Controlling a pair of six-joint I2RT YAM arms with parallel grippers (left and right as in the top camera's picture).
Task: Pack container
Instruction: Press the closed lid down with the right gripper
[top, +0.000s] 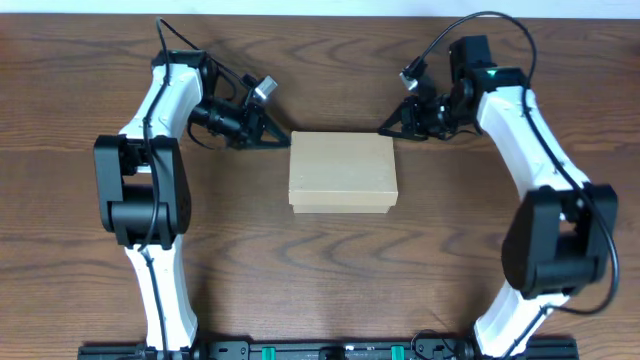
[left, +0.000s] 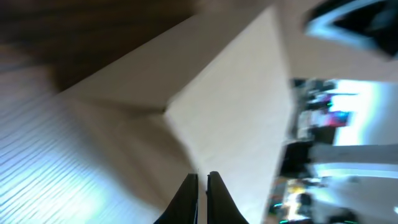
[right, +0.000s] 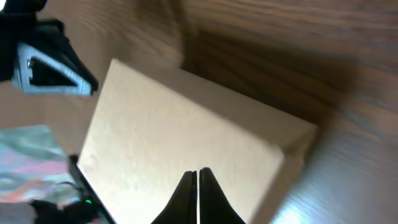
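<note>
Box (top: 343, 170) sits shut mid-frame on the table (top: 300, 270). Left claw (top: 283, 140) and right claw (top: 386, 128), both pressed together, hover near its upper corners.

The container (top: 343, 171) is plain tan cardboard with no print or markings; its front side is a shade darker than its top. The table (top: 300, 270) is dark brown wood with fine streaked grain that runs lengthwise. The left arm (top: 165, 290) and right arm (top: 525, 130) have glossy white shells and black joints. The left gripper (top: 283, 140) and right gripper (top: 385, 129) are matte black. A small green light (top: 491, 72) glows on the right arm. A black rail (top: 320, 351) carries green patches.
</note>
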